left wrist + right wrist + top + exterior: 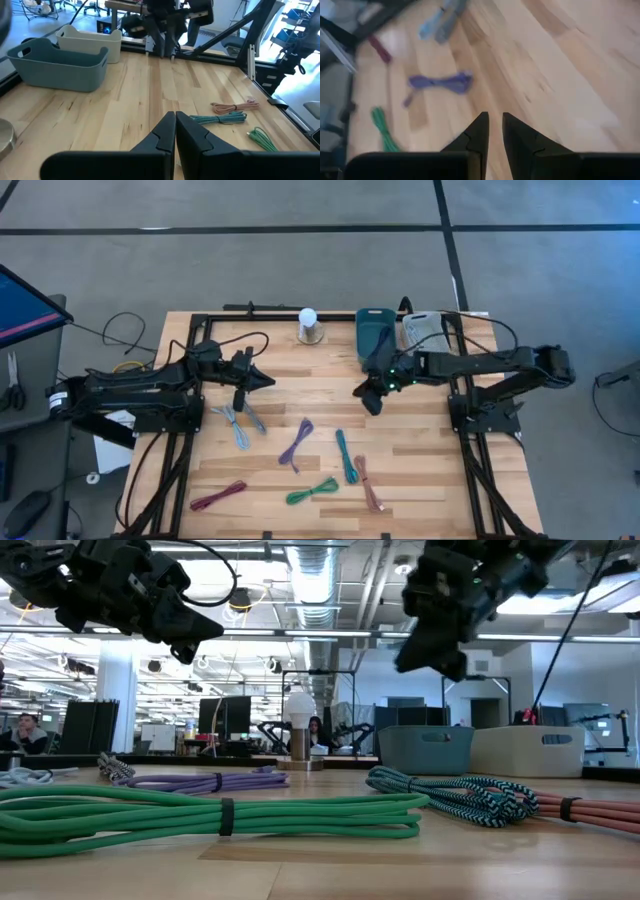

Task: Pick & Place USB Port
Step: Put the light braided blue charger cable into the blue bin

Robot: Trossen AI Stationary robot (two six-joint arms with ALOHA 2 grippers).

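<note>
Coiled USB cables – purple [296, 442], teal [346, 455], green [312, 491], pink [370, 483], maroon [218, 496], pale blue [236, 422] – lie scattered on a pale wooden table [300, 380] in an open-plan office. Above them, the left gripper [262, 379] hangs pressed together, the right gripper [372, 402] nearly closed on nothing, with two bins [374, 330] at the far edge.

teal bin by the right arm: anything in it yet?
Looks empty. The left wrist view shows only bare inner wall in the teal bin; its floor is hidden. From above, the right arm partly covers the bin.
</note>
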